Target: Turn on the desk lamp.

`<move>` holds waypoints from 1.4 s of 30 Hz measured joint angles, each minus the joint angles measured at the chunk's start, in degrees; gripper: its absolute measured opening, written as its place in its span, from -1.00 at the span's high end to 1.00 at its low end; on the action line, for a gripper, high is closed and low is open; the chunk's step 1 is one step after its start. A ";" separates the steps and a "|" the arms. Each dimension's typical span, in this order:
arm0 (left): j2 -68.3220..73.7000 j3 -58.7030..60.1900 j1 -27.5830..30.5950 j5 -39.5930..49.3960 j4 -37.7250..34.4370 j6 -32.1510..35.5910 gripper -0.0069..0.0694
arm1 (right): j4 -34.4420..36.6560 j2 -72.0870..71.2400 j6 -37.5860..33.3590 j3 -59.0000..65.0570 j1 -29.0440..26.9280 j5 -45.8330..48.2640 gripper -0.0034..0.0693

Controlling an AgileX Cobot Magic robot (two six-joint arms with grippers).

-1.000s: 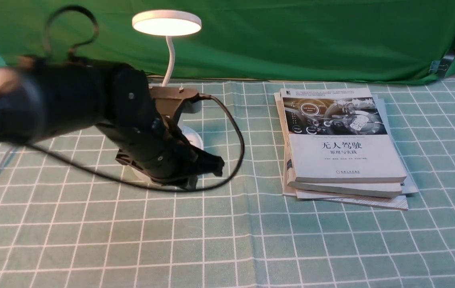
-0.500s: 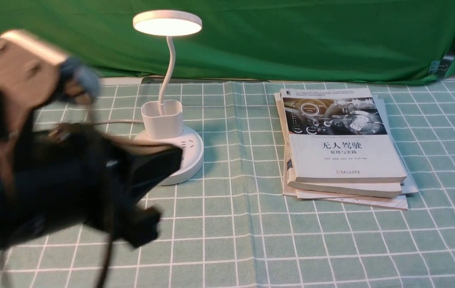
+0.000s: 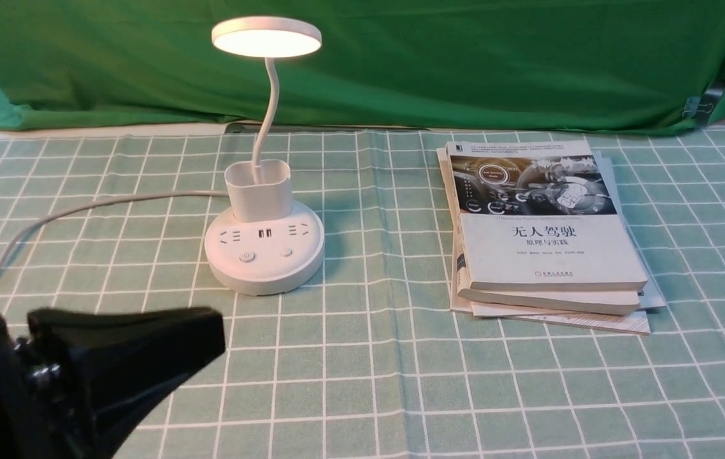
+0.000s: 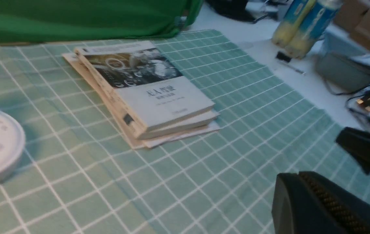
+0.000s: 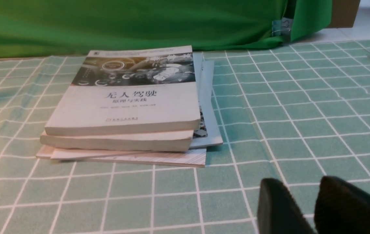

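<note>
Nearest the front camera, at the robot's left, is the left end effector, well apart from the lamp. In its own wrist view the fingers lie together with nothing between them, a closed shape that would suit pressing a small button with a narrow tip. The right end effector appears only in the two wrist views, its two dark fingertips slightly parted and holding nothing; this job seems to need one arm, so it probably waits aside.

Farther out on the counter, the desk lamp stands upright on the robot's left side, its two buttons facing the robot, which puts them within easy reach. The grey cord runs off to the left, away from the button side. Well apart to the right lies a stack of books, likely just bystanders.

Above the base, the lamp's disc head glows, so the task looks done; another press might switch it off. Behind hangs a green cloth.
</note>
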 joint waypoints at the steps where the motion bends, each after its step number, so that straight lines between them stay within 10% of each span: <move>1: -0.47 0.22 0.00 0.36 -0.41 0.00 0.76 | 0.00 0.00 0.00 0.00 0.00 0.00 0.25; 19: -30.41 31.05 35.04 -20.63 -4.19 0.00 0.76 | 0.00 -0.01 0.00 0.00 0.00 -0.04 0.25; 31: -30.69 32.14 38.14 -23.69 16.28 0.34 0.76 | 0.00 -0.01 0.00 0.00 0.00 0.01 0.25; 42: -30.69 32.25 38.14 -4.17 21.92 1.65 0.76 | 0.00 -0.01 0.00 0.00 0.00 -0.02 0.25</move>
